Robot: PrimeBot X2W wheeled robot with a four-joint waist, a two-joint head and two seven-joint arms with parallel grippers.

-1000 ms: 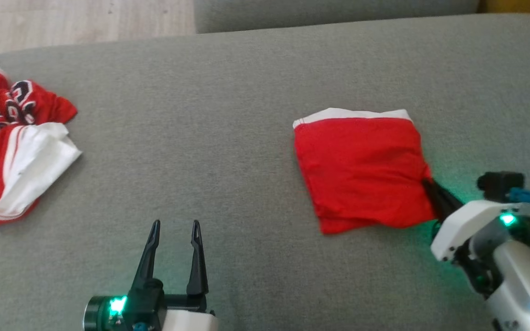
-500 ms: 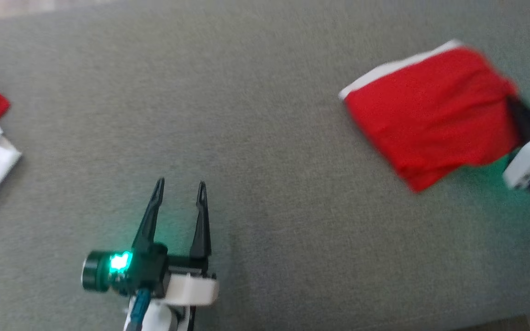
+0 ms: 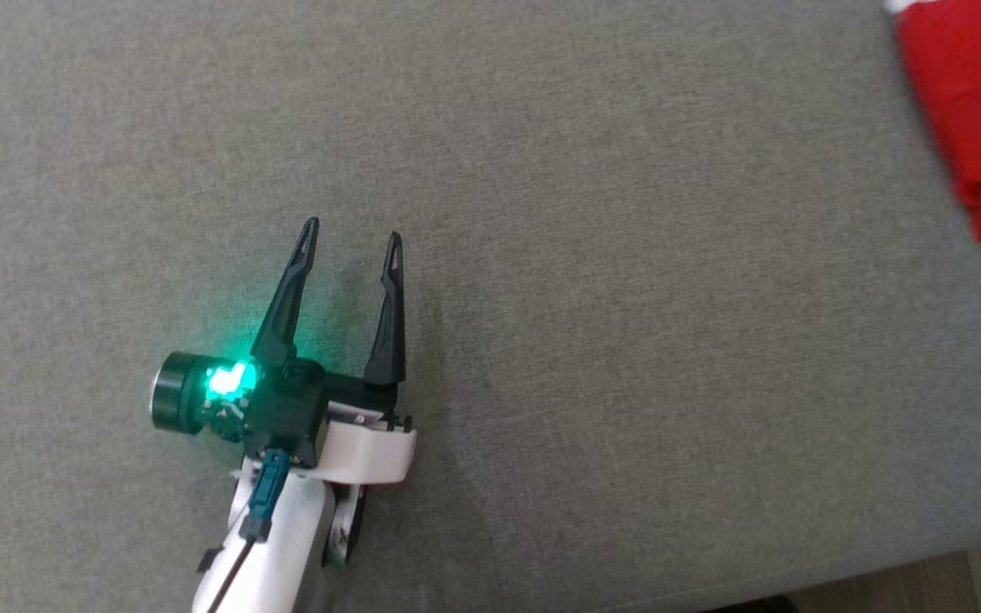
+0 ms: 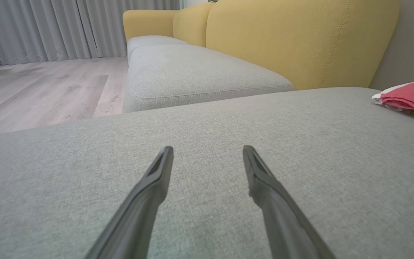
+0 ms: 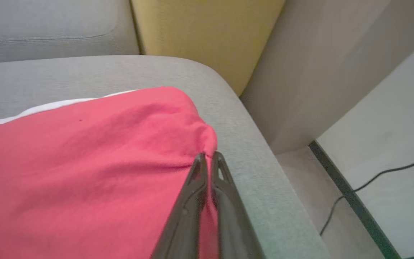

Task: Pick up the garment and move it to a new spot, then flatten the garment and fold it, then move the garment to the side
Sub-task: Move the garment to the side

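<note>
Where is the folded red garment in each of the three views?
Head view: red garment at the top right corner, cut by the edge.
Left wrist view: red garment at the right edge, mid-height.
Right wrist view: red garment covers the lower left; right gripper pinches its edge.
Shared landmark: the grey cushion beneath it.

A home living room: sofa point(image 4: 264, 43), curtains point(image 4: 49, 28), wood floor point(image 4: 41, 90)
</note>
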